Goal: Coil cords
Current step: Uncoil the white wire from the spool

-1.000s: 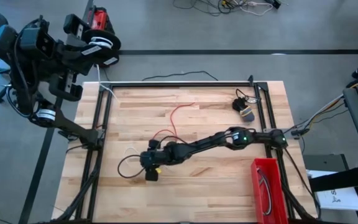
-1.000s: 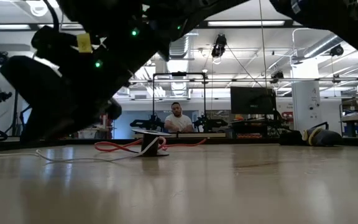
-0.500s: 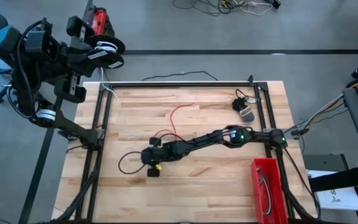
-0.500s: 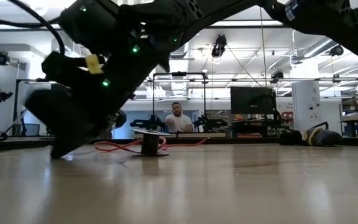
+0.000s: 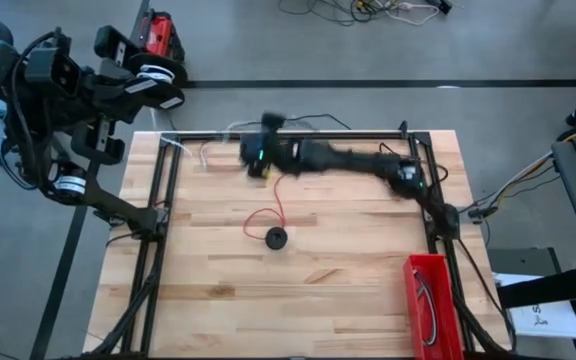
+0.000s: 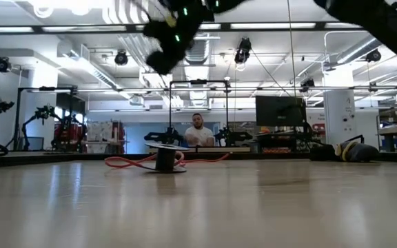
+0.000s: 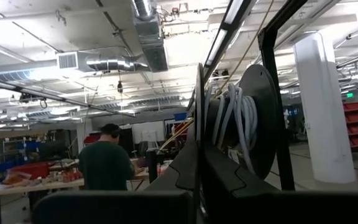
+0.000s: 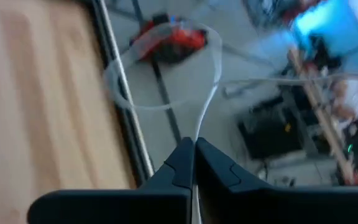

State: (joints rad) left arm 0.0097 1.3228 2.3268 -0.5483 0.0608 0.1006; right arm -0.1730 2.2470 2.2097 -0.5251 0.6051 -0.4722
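A thin white cord point(image 8: 166, 74) runs in a loop from my right gripper point(image 8: 194, 152), which is shut on it above the table's far edge point(image 5: 255, 157). Off the table's far left corner, my left gripper point(image 7: 199, 163) is shut on a dark spool point(image 7: 257, 115) wound with white cord point(image 5: 158, 72). A red cord point(image 5: 261, 214) lies in a loose loop on the middle of the table. Its end sits at a small dark round piece point(image 5: 276, 237) standing on the wood point(image 6: 164, 160). My left gripper pinches the spool's near flange point(image 7: 199, 118) by its edge between the two shut fingers. The spool is held in the air beyond the table, its wound white cord beside the fingers. My right gripper pinches a single strand of the white cord point(image 8: 197, 134) between its fingertips. The cord runs on past the fingers into a slack open loop, clear of the table.
A red bin point(image 5: 428, 300) stands at the near right corner. A black frame point(image 5: 298, 135) borders the table's far and side edges. A dark bundle point(image 6: 350, 150) lies at the far right. A person point(image 6: 197, 131) sits beyond the table.
My right gripper has swung fast from the near-left middle of the table up and toward the far edge, still shut, drawing the white cord up off the wood. The red cord and its dark round piece, uncovered by the arm, lie where they were.
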